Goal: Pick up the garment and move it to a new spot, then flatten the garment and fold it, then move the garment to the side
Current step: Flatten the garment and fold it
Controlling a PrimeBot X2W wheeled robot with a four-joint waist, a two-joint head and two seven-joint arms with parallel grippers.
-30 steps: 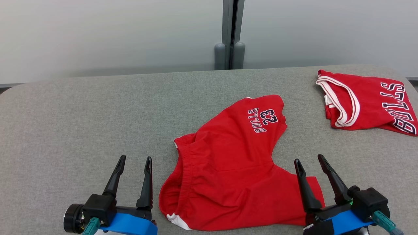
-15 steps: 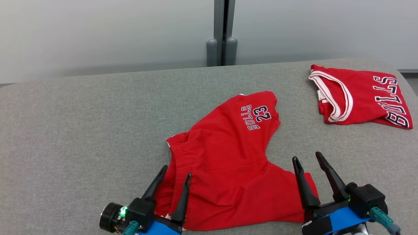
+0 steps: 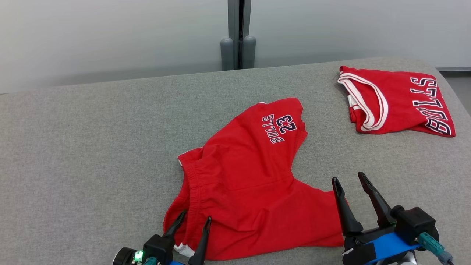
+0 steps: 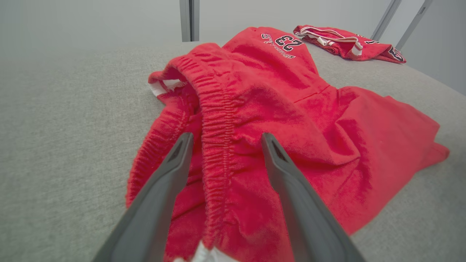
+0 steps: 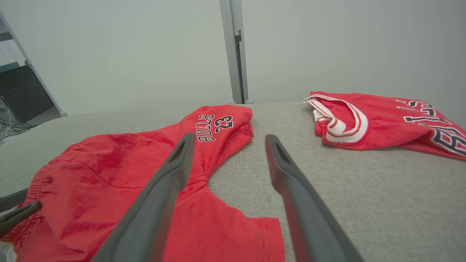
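The left gripper (image 3: 195, 215) was brought from the bare table (image 3: 92, 147) onto the shorts (image 3: 250, 184) lying near the front edge, its jaws left wide astride the waistband (image 4: 218, 145), while the right gripper (image 3: 347, 176) was kept wide at the leg hem (image 5: 275, 233), so pickup was judged imminent.

the grey table (image 3: 92, 147) lies bare across its left half and in the strip between the red shorts (image 3: 254, 176) and the folded jersey (image 3: 397, 103) at the far right corner; behind the far edge 2 grey posts (image 3: 238, 51) and a wall (image 3: 110, 36) close it off.
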